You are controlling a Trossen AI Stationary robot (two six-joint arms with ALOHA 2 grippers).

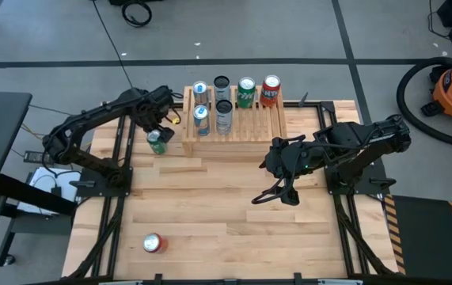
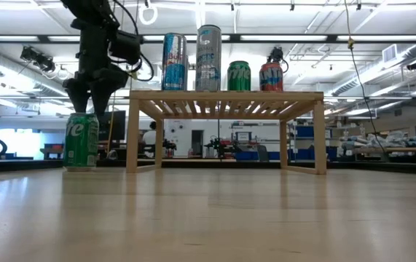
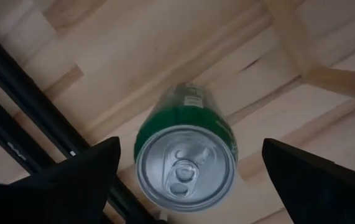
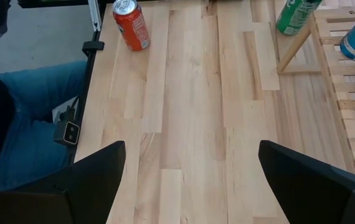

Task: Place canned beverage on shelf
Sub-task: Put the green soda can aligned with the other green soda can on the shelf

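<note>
left arm (image 1: 91,127): matte black, jointed tubular links, thin black cable looped along it, black base plate | right arm (image 1: 352,146): same matte black, chunky rounded joints, black base plate | left gripper (image 3: 183,180): two broad flat black fingers | right gripper (image 4: 193,180): two broad flat black fingers, plain, unmarked

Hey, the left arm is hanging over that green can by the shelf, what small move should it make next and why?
Probably lower the left gripper straight down. Its fingers are spread open on either side of the green can, which stands upright on the table just beside the shelf, and they sit above the can's top, so closing now would likely miss the body.
</note>
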